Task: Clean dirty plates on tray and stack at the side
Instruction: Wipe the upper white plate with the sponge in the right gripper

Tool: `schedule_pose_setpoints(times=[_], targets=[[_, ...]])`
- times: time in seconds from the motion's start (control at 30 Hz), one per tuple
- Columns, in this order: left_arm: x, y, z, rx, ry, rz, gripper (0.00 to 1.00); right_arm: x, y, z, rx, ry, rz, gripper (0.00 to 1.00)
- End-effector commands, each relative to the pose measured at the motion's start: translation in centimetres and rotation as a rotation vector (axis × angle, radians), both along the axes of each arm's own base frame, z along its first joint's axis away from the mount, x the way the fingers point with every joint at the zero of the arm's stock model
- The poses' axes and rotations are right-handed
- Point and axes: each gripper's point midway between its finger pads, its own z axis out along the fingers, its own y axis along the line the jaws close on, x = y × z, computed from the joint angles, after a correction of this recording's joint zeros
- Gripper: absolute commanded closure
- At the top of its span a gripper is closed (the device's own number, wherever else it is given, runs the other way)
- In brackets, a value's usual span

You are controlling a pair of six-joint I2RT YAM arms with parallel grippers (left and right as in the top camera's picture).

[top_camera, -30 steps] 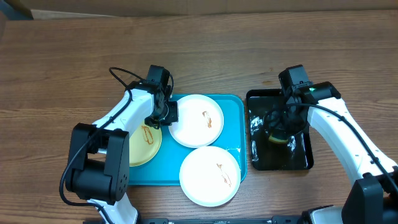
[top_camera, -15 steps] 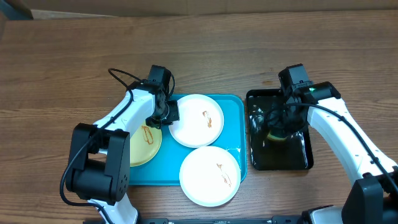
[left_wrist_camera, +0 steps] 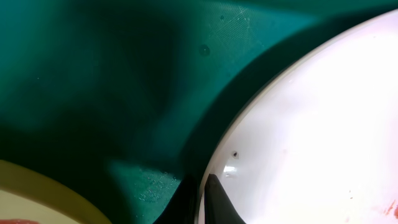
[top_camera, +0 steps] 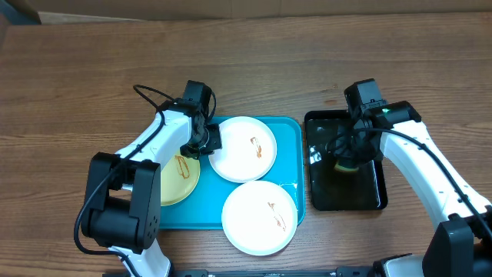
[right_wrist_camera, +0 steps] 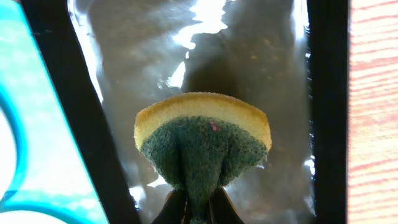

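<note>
As our right jaws stay clenched on the sponge point(right_wrist_camera: 202, 140), just lifted clear of the glossy black tray point(right_wrist_camera: 323, 93), left jaws pin the far white plate point(left_wrist_camera: 311, 124) on the turquoise tray point(left_wrist_camera: 124, 74). Scrubbing comes next.

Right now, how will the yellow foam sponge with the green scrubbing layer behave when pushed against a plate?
The yellow-and-green sponge is probably soft: it folds where the right gripper pinches it. Likely light, perhaps wet, since the glossy black tray below glistens. It should flatten under pressure.
</note>
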Motion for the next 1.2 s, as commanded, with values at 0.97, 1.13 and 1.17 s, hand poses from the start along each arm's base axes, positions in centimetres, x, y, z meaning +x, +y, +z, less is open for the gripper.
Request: schedule_pose_setpoints(times=[0.97,1.13,1.17], targets=[[-0.1,1.2,-0.7,0.065,0.002,0.047,0.96,5.4,19.9,-3.3,-0.057,-0.452,0.622,0.96],[-0.1,1.2,-0.7,0.065,0.002,0.047,0.96,5.3,19.9,-4.0,-0.071,-0.440,0.646,0.96],[-0.1,1.2,-0.7,0.065,0.002,0.048,0.96,5.3,19.9,-4.0,-0.072,-0.440,0.649,0.96]])
